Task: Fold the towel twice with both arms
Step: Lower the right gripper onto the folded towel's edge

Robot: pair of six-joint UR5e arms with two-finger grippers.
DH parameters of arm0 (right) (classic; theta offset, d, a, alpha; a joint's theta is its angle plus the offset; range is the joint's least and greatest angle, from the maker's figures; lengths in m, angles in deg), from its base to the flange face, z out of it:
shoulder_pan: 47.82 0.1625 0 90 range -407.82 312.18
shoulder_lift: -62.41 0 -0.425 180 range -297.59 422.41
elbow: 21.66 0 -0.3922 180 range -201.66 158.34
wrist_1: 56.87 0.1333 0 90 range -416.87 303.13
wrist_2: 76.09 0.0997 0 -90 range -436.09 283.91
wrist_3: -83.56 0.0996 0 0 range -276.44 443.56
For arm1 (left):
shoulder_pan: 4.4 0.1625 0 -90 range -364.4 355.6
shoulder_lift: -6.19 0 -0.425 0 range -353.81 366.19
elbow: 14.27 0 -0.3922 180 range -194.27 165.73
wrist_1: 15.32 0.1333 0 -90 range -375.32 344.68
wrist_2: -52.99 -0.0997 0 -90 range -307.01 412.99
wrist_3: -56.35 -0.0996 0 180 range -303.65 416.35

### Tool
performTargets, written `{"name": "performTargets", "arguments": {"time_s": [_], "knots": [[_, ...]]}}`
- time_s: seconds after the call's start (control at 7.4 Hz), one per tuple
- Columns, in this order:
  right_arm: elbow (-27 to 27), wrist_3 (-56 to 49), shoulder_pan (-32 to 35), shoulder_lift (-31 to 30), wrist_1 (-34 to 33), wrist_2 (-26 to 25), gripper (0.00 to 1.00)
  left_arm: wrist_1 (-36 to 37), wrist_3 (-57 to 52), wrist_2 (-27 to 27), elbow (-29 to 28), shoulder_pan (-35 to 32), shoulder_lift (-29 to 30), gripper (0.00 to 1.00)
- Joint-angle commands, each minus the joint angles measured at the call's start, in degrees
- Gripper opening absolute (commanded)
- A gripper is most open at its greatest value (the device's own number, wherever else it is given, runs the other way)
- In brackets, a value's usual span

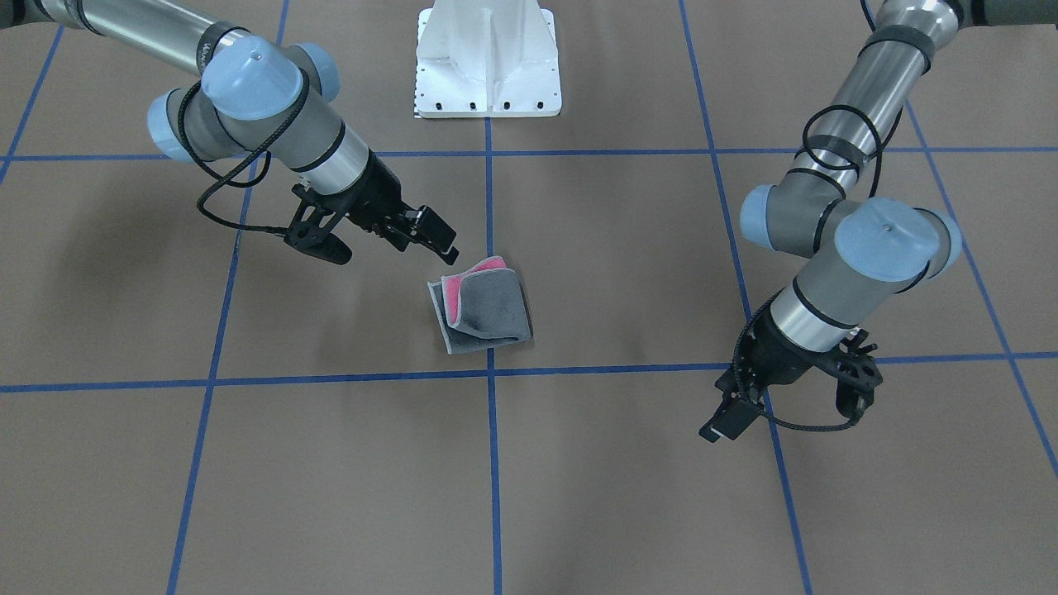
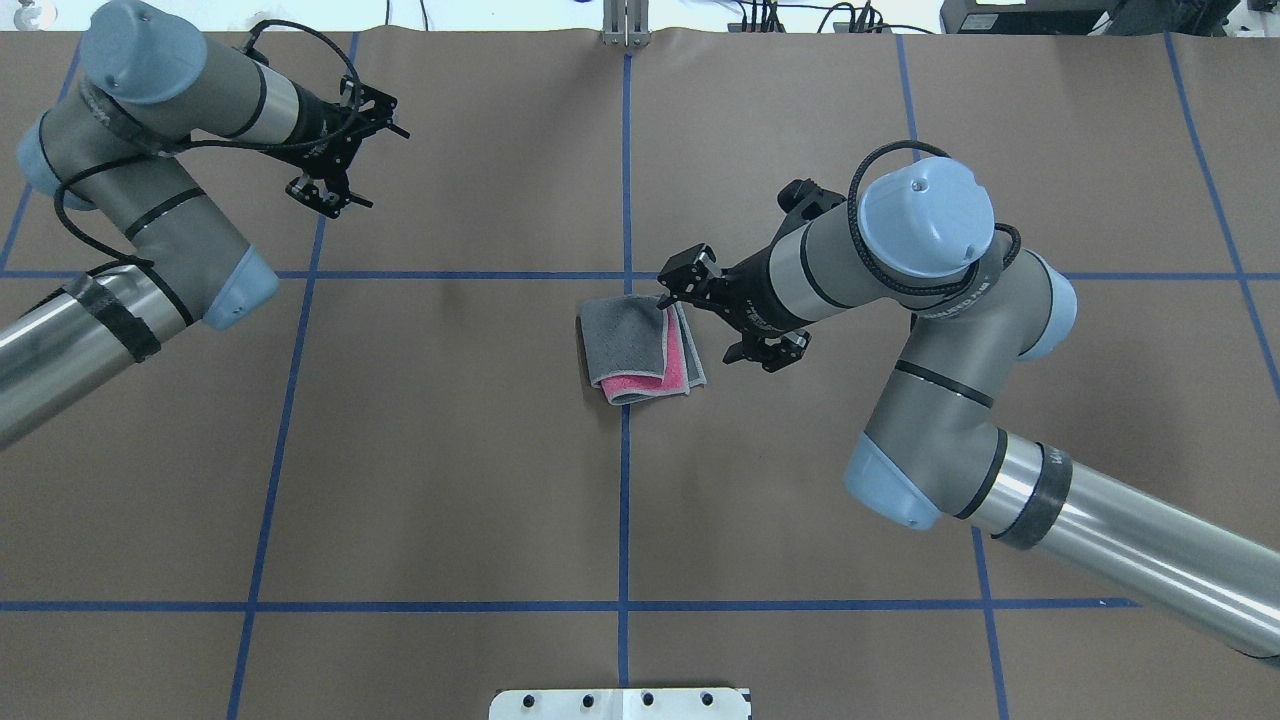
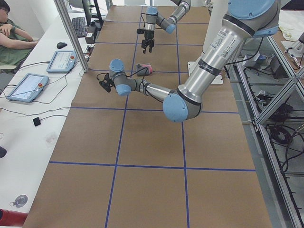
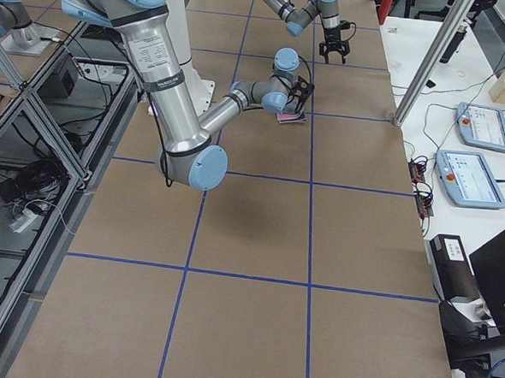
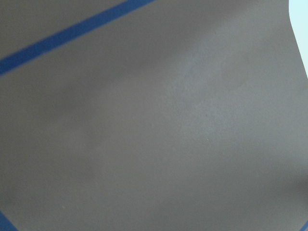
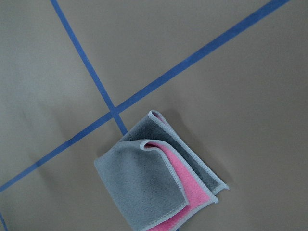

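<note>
The towel (image 2: 640, 345) lies folded near the table's centre, over a blue tape line. Its top face is dark grey, and pink layers with a pale border show along one side (image 6: 159, 178). My right gripper (image 2: 672, 285) hovers just past the towel's edge on the robot's right, open and holding nothing; the front-facing view shows the right gripper (image 1: 438, 235) up and left of the towel (image 1: 483, 307). My left gripper (image 2: 330, 195) hangs far off over bare table, its fingers apart and holding nothing. The left wrist view shows only table paper, tape and a pale shape at the upper right edge.
Brown paper with a blue tape grid (image 2: 625, 450) covers the table. The white pedestal base (image 1: 488, 58) stands at the robot's edge. A side desk with tablets (image 3: 59, 61) and a seated person (image 3: 12, 40) runs along the far side.
</note>
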Motion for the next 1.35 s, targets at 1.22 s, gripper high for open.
{"name": "performTargets", "arguments": {"time_s": [1.22], "knots": [[9.7, -0.2, -6.3, 5.1, 0.0, -8.7, 0.64, -0.5, -4.1, 3.0, -0.3, -2.1, -1.1, 0.99]]}}
